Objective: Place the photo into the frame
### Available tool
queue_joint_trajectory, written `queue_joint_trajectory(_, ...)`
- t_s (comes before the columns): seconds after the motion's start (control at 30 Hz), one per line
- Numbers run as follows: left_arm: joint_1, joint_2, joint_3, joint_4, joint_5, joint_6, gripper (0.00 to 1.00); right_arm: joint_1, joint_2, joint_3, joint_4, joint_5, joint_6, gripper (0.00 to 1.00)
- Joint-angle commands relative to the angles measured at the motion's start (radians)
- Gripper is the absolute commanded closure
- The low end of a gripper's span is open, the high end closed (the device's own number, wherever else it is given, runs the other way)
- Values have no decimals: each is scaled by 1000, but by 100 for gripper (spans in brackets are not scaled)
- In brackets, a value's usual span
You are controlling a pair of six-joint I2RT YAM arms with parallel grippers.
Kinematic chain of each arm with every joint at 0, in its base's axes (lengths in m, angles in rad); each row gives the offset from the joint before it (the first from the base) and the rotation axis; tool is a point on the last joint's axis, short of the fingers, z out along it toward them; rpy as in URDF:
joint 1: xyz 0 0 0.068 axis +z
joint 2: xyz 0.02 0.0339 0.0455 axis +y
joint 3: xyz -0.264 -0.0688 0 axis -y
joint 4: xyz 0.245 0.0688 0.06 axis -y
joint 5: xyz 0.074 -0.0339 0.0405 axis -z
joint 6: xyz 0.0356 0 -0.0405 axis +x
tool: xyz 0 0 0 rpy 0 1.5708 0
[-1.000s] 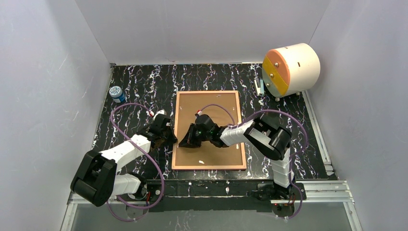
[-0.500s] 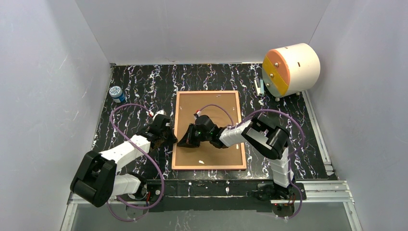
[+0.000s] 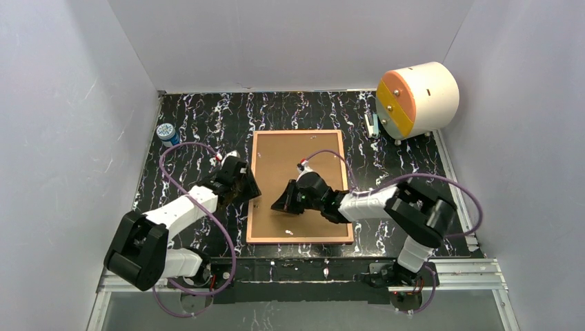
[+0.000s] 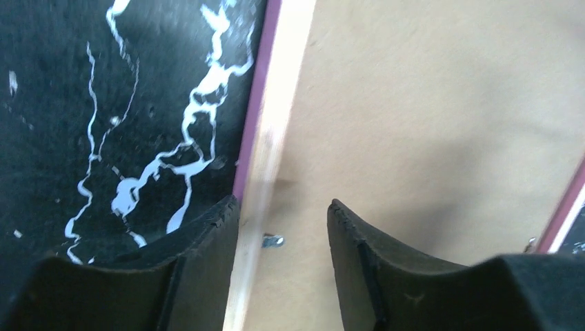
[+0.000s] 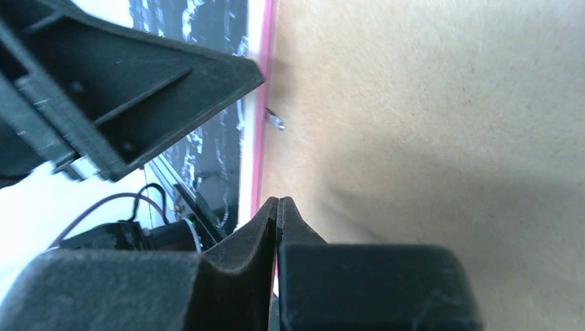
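Lying flat, wood-brown back up, on the black marbled table (image 3: pixel 193 117), the frame (image 3: pixel 296 131) holds a brown backing board (image 3: pixel 296 155) inside its rails. Left gripper (image 4: pixel 283 207) sits at the frame's left rail, fingers apart: one outside the rail, one over the board, rail in the gap, unpinched. Right gripper (image 5: pixel 277 201) is just inside that same rail, fingers pressed together on nothing. Small metal tab (image 4: pixel 272 241) lies just inside the rail.

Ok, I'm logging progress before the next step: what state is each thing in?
Frame: face down, lying flat.
Board: set in the frame.
Left gripper: open, astride the frame's left rail.
Right gripper: shut, over the board.
Jar: upright, lid on.
Drum: on its side.
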Motion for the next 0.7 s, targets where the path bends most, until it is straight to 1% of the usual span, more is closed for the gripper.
queue_joint_trajectory(0.0,-2,27,94,-15,-54,16,47,-21,-146,-7,-138,152,-51,88)
queue_joint_trajectory(0.03,-1,41,110,-21,-78,23,43,-30,-170,-9,-165,164,-56,86)
queue_joint_trajectory(0.1,5,80,153,-31,-107,46,39,-57,-219,-12,-211,177,-69,80)
queue_joint_trajectory(0.2,11,142,188,3,-112,83,37,-108,-265,4,-271,165,-100,71)
queue_joint_trajectory(0.27,17,188,216,-4,-133,103,37,-150,-276,28,-316,141,-120,68)
queue_joint_trajectory(0.37,25,225,230,-6,-205,110,37,-215,-266,63,-354,66,-148,65)
queue_joint_trajectory(0.5,36,252,243,-24,-227,122,37,-247,-249,99,-378,-9,-156,65)
queue_joint_trajectory(0.57,40,255,244,-30,-207,127,41,-251,-236,112,-378,-25,-158,64)
queue_joint_trajectory(0.67,41,231,227,-20,-177,118,56,-250,-193,157,-398,-42,-167,64)
